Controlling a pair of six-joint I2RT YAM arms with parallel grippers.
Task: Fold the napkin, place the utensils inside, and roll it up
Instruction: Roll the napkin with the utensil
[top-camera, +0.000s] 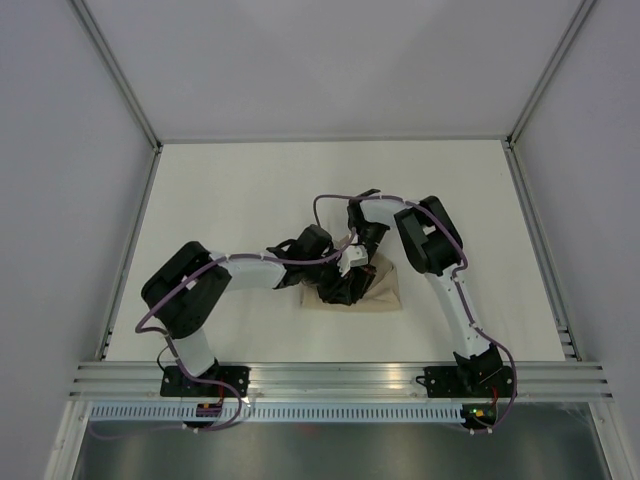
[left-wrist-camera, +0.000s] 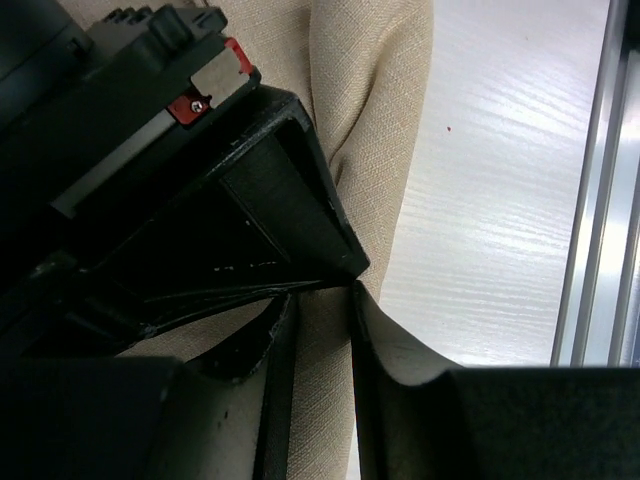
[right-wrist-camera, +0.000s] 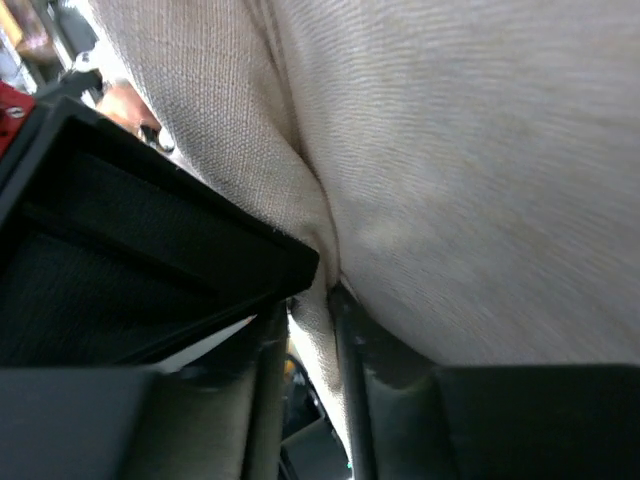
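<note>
Black fingers (left-wrist-camera: 400, 400) of the left gripper (left-wrist-camera: 322, 300) fill the bottom of its wrist view. They are drawn close together, with a raised fold of the napkin (left-wrist-camera: 375, 150) pinched between their tips. The right gripper (right-wrist-camera: 308, 305) is opening around a ridge of the same cloth, which squeezes up through the narrow slot between its two dark fingers.

Each gripper crowds the other. In the left wrist view the right one's hard, wedge-shaped black housing, marked by a small red tab (left-wrist-camera: 195, 100), presses in from the upper left and hides most of the fabric there. In the right wrist view a similar black block covers the left side.

From above, the napkin lies bunched on the table (top-camera: 250, 190), a little right of centre and toward the near half. Both arms meet over its left part, so mostly its right portion and front edge show.

The cloth is matte tan-beige with a visible coarse weave, soft and creased. The table is pale white with a faint wood grain. A ribbed aluminium rail (left-wrist-camera: 600, 200) runs beside it, and purple cables (top-camera: 330, 200) trail along the arms.
</note>
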